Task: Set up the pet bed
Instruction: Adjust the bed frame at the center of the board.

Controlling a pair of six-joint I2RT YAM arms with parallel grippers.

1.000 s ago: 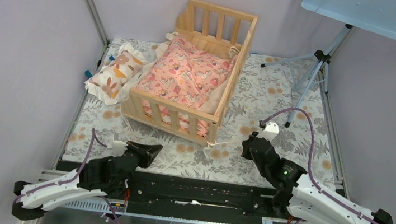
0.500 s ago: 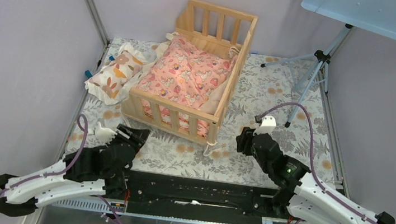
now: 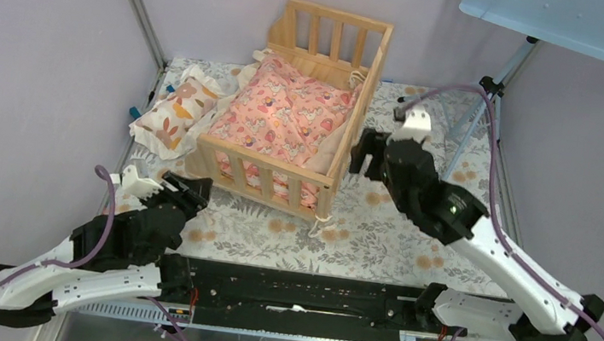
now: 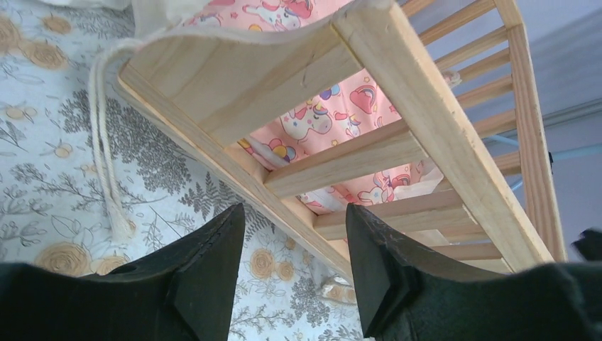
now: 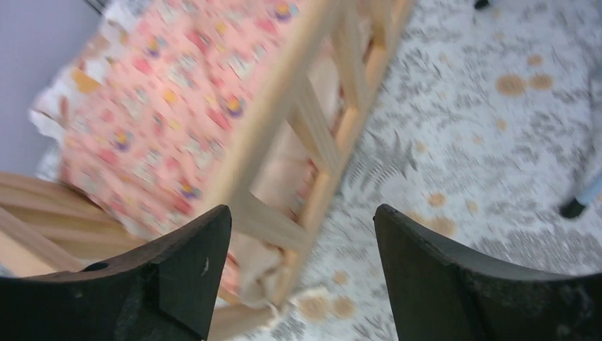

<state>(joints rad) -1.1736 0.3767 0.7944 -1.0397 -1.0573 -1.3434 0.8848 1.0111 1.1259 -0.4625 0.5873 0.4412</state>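
The pet bed is a light wood frame with slatted rails, standing at the back middle of the floral mat. A pink patterned cushion lies inside it, and a small cream pillow with orange leaves rests against its left side. My left gripper is open and empty, just short of the bed's front-left corner. In the left wrist view the gripper faces the bed's front rail. My right gripper is open beside the bed's right rail. In the right wrist view the gripper frames that rail without touching it.
A cream cord hangs from the bed's corner onto the mat. A tripod stands at the back right under a light blue panel. Purple walls close in on both sides.
Both grippers have gone from shut to open. The left arm moved forward and left towards the bed's front corner. The right arm rose and reached forward to the bed's right rail.
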